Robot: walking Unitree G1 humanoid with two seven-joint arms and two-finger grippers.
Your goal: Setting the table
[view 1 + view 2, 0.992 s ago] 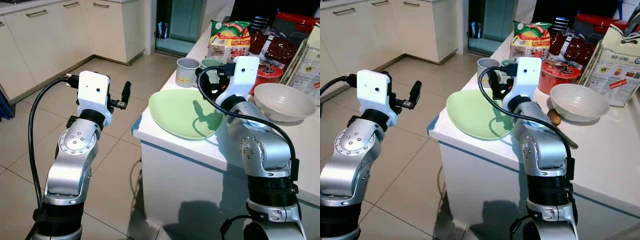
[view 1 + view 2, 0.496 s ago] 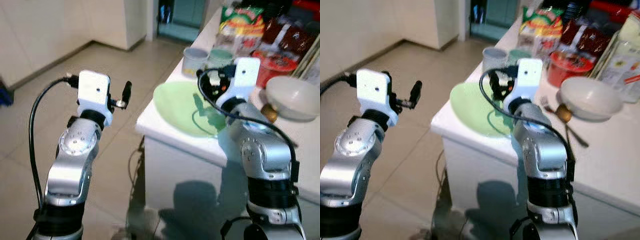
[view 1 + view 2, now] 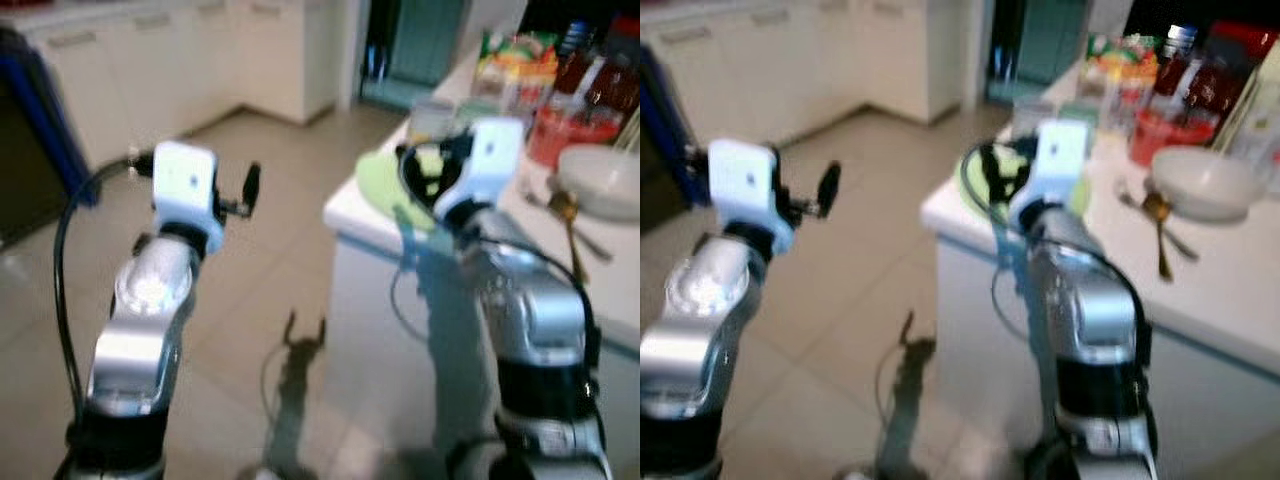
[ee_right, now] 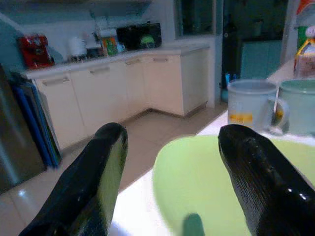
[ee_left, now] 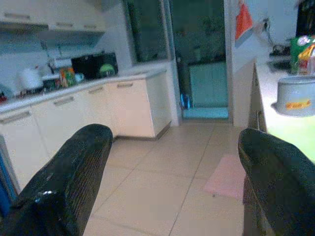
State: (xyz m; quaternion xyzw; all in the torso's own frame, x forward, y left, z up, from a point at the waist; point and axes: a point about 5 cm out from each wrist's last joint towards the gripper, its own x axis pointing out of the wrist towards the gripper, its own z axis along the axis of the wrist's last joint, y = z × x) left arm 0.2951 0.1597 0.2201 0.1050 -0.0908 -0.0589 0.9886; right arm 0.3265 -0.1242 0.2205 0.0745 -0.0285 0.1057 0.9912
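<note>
A light green plate (image 3: 382, 184) lies at the near corner of the white counter (image 3: 350, 212). Behind it stand a grey cup (image 4: 248, 105) and a pale green cup (image 4: 299, 105). A white bowl (image 3: 1200, 182) sits to the right, with a gold spoon (image 3: 1159, 226) and a fork beside it. My right gripper (image 4: 170, 172) hovers open well above the plate's near edge, holding nothing. My left gripper (image 5: 172, 182) is raised over the floor to the left of the counter, open and empty.
A red tub (image 3: 1154, 136), snack bags (image 3: 515, 62) and bottles crowd the back of the counter. Cream kitchen cabinets (image 3: 170, 70) run along the far left wall. Beige tiled floor (image 3: 260, 300) spreads between them and the counter. The head views are blurred.
The whole picture has swung, so the counter now sits further right and more floor and cabinets show; the camera moved. Both arms keep their pose, grippers still open.
</note>
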